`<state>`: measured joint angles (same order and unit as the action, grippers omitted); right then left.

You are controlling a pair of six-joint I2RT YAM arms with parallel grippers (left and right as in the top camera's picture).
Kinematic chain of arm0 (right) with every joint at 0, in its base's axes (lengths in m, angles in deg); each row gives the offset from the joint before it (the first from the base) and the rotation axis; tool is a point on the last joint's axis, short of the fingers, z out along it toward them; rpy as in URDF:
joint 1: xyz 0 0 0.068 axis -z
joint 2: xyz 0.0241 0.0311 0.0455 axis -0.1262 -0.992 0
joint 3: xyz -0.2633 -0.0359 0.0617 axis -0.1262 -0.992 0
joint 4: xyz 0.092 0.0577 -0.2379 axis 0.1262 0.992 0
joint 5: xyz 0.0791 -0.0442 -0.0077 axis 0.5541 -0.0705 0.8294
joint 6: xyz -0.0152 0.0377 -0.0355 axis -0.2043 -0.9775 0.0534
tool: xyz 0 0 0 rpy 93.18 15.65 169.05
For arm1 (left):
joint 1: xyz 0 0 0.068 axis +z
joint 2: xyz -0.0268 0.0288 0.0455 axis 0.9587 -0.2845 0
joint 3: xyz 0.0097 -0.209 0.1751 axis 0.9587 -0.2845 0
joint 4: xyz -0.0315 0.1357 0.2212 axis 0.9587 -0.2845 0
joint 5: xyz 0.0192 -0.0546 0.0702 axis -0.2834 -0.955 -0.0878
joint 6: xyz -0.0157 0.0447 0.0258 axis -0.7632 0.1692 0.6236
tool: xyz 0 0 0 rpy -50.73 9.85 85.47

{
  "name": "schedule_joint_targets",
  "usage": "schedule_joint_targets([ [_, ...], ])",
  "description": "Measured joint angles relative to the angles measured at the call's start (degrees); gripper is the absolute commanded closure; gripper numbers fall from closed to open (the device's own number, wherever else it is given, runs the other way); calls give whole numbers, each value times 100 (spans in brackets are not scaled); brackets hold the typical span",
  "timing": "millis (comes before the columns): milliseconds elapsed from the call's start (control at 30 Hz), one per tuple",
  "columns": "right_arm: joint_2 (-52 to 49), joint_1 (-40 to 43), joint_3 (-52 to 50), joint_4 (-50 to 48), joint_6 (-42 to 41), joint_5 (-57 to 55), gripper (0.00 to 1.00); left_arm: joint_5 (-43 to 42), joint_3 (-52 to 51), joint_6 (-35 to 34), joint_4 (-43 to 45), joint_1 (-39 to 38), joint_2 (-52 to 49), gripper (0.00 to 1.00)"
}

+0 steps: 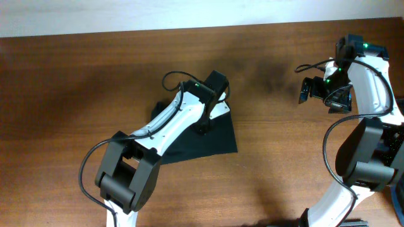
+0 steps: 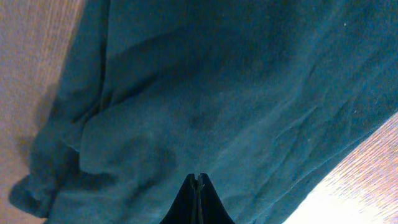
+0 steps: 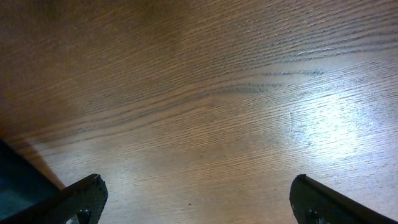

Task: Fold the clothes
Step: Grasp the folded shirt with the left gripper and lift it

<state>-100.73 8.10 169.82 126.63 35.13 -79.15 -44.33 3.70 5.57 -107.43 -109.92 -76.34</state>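
Observation:
The clothes (image 1: 218,142), a black T-shirt, lie folded into a small flat wedge near the table's middle, partly hidden under my left arm. My left gripper (image 1: 203,128) points down onto the shirt's upper part. In the left wrist view dark, softly creased fabric (image 2: 217,93) fills most of the frame, and the left gripper (image 2: 198,178) is shut, its tips pressed together just over the cloth with no fold seen between them. My right gripper (image 1: 315,91) hangs open at the far right over bare wood; its fingers (image 3: 84,198) stand wide apart around nothing.
The brown wooden table (image 1: 95,82) runs in all directions around the shirt. Bare wood shows beside the cloth (image 2: 367,180). A dark patch (image 3: 13,183) sits at the lower left edge of the right wrist view; I cannot tell what it is.

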Motion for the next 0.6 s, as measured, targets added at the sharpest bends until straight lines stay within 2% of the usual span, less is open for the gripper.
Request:
schedule_joint_targets([
  [200,2,0,0,-2,7,0,1,-50,0,280,-4,44,-146,100],
  [600,2,0,0,0,4,0,1,-74,0,334,236,74,-688,98],
])
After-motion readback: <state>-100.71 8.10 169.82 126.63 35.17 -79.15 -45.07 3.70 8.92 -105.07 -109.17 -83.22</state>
